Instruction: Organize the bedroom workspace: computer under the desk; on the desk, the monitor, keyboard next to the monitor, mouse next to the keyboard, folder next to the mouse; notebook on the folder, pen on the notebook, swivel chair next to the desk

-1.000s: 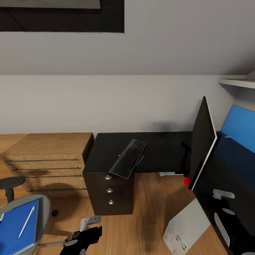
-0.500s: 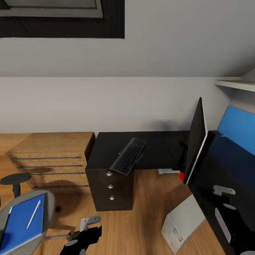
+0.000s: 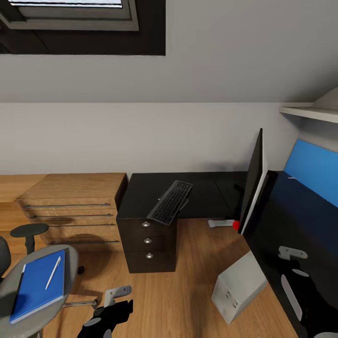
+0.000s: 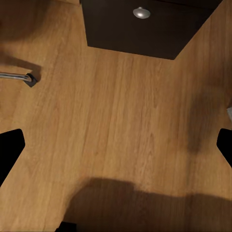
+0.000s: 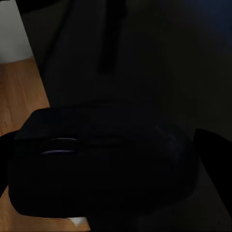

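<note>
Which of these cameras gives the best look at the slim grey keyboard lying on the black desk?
The head view. There the slim keyboard with dark grey keys lies slantwise on the glossy black desk, one end jutting past the edge above the drawers. The left wrist view has just wood floor and one drawer knob; the right wrist view is too dark to tell.

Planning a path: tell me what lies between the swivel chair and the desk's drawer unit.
In the head view, bare wood floor separates the swivel chair from the desk; the left gripper hangs just below that stretch.

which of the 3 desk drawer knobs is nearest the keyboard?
The top knob, just below the keyboard overhanging the desk edge; the other two sit lower.
</note>
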You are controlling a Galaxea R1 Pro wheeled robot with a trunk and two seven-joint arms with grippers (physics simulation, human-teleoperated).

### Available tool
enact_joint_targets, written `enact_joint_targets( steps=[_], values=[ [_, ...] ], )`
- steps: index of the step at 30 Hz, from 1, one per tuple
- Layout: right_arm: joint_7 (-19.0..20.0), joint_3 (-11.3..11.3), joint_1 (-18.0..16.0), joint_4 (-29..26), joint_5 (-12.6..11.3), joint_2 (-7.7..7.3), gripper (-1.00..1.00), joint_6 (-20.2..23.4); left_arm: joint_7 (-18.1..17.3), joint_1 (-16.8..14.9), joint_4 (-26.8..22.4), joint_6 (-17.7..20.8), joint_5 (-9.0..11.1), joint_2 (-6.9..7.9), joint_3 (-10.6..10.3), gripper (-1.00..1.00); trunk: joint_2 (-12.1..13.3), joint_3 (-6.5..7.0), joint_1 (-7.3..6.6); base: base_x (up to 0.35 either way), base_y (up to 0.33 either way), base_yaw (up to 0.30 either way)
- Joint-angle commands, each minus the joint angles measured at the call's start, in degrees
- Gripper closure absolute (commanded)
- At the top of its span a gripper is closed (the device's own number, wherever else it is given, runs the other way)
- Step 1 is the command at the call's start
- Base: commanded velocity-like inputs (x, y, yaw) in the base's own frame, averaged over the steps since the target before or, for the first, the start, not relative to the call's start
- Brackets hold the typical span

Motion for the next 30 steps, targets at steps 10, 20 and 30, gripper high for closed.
enact_joint_targets(
  steps=[10,20,30],
  values=[
    [-0.3,0.1,0.0,-2.9,-0.3,2.56,1.00,0.7,0.5,0.0,-0.1,0.2,0.6,0.01,0.0,-1.00,0.0,-0.07,0.01,-0.001,0.000,0.000],
    [-0.4,0.1,0.0,-3.0,-0.2,2.69,1.00,0.6,0.3,0.0,-0.1,0.2,0.7,1.22,0.8,-1.00,0.0,-0.07,0.01,-0.122,0.000,0.000],
    [-0.3,0.3,0.0,-2.9,-0.3,2.77,1.00,0.6,0.3,0.0,-0.1,0.2,0.8,1.17,5.9,-1.00,1.6,0.65,-0.87,-0.121,0.000,0.000]
  ],
)
